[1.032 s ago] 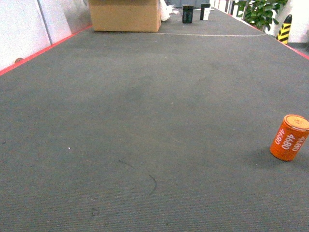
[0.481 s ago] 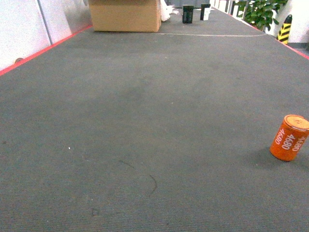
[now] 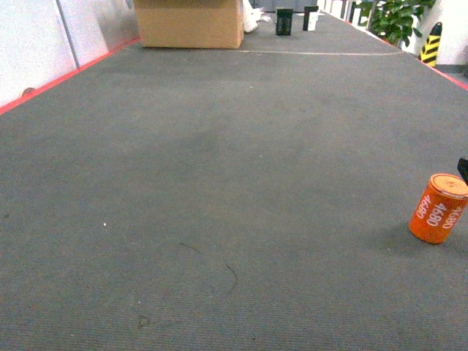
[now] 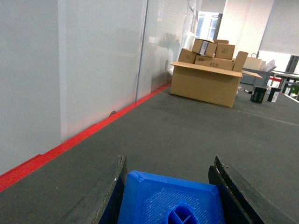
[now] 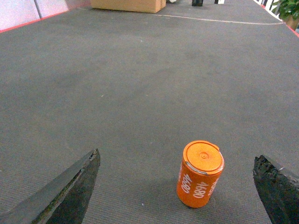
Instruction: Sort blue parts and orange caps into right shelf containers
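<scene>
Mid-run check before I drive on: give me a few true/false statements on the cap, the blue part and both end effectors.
1. The orange cap stands upright on the carpet. True.
2. The right end effector is shut on the cap. False: its fingers are spread wide, the cap sits between them on the floor, touched by neither.
3. The left end effector has a blue part between its fingers. True.
4. The cap lies at the left edge of the head view. False: it is at the right edge.
5. A cardboard box stands far ahead on the left. True.
6. A blue crate is in the head view. False: none shows in any view.
</scene>
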You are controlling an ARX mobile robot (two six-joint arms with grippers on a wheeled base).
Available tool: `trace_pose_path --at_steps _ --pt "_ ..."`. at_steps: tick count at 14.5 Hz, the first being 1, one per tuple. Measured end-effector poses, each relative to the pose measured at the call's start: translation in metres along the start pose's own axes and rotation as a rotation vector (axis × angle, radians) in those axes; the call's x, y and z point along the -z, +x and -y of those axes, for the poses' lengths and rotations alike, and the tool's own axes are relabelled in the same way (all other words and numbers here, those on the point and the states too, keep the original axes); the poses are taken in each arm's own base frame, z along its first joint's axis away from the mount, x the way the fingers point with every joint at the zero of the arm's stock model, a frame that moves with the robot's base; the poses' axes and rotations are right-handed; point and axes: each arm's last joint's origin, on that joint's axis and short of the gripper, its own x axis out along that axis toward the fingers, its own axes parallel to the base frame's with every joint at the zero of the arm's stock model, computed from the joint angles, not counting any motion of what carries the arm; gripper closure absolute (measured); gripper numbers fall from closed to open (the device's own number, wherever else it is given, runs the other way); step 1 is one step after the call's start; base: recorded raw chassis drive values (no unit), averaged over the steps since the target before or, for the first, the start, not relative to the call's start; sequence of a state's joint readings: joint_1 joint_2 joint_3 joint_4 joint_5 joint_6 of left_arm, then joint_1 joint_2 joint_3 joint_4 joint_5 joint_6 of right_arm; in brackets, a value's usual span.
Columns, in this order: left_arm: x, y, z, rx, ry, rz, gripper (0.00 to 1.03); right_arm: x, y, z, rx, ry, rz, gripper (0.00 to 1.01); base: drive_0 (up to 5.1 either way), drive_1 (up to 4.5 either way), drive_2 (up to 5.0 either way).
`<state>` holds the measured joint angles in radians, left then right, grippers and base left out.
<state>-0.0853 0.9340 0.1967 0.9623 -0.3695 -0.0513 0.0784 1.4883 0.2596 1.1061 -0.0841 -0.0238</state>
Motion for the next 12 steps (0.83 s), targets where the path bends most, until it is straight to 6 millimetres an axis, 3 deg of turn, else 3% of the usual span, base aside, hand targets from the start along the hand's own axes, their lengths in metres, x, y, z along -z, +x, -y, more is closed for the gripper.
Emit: trace_pose_path --at_steps 12 --pt "0.000 0.000 0.000 0.000 0.000 0.000 0.55 0.001 0.054 0.003 0.062 -0.028 -0.020 0.03 0.0 0.00 0.0"
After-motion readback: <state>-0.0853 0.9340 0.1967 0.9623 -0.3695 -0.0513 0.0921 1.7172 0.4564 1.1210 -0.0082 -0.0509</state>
